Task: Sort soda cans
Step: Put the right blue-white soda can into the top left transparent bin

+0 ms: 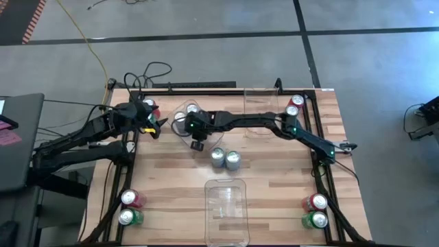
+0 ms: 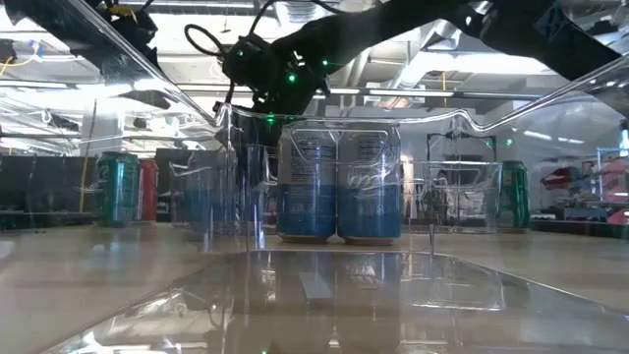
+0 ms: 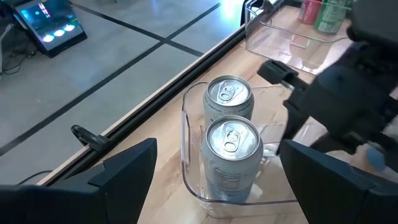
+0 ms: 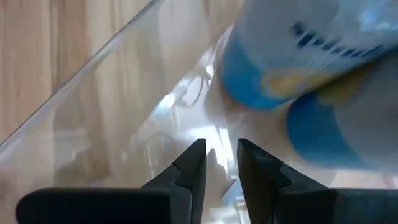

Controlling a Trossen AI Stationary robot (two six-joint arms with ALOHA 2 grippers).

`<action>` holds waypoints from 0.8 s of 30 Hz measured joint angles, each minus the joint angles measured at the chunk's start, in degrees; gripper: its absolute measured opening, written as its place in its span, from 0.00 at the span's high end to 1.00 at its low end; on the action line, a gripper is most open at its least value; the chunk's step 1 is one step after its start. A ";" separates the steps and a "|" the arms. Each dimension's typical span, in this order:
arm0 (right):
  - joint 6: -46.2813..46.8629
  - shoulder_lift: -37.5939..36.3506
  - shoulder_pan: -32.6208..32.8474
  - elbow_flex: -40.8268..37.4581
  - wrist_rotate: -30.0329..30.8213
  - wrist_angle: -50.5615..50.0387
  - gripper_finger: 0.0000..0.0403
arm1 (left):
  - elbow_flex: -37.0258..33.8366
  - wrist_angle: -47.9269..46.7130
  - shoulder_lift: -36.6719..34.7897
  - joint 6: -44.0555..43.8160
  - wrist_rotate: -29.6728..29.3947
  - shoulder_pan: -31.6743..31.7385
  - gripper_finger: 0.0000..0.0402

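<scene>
**Bins, cables and a lit screen around your bench**

You are looking at a wooden bench [image 1: 171, 182] carrying three clear plastic bins: one [image 1: 226, 211] is sitting at the near edge, one [image 1: 263, 110] at the far side, one [image 1: 180, 116] further left. A yellow cable [image 1: 88, 41] is trailing across the grey floor [image 1: 206, 17]. A lit screen [image 3: 46, 22] is glowing beyond the bench.

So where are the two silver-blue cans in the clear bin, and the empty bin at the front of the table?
nearer silver-blue can [image 3: 231, 138], left wrist view, on its silver top.
farther silver-blue can [image 3: 228, 93], left wrist view, on its silver top.
empty clear bin [image 1: 226, 213], high view, on its bare floor.
</scene>
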 joint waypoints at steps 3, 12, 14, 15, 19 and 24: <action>0.15 0.00 0.73 2.21 0.16 -2.96 0.73 | 0.00 0.08 0.01 0.01 0.00 -0.01 0.17; -0.15 0.00 2.74 12.87 2.73 -21.20 0.73 | 0.00 -0.83 0.00 0.10 0.00 -0.01 0.17; -0.13 -0.45 3.24 14.24 4.73 -25.42 0.73 | 0.00 -0.88 0.01 0.22 0.00 0.01 0.17; -0.16 -1.71 3.45 13.44 5.49 -26.47 0.73 | 0.00 -0.86 -0.01 0.25 0.00 -0.01 0.17; 0.41 -5.61 4.16 13.02 6.44 -31.25 0.73 | 0.00 -0.86 -0.01 0.88 0.00 0.00 0.17; 2.53 -13.03 5.12 13.07 6.51 -33.33 0.73 | 0.00 -0.85 -0.01 0.82 0.00 -0.01 0.17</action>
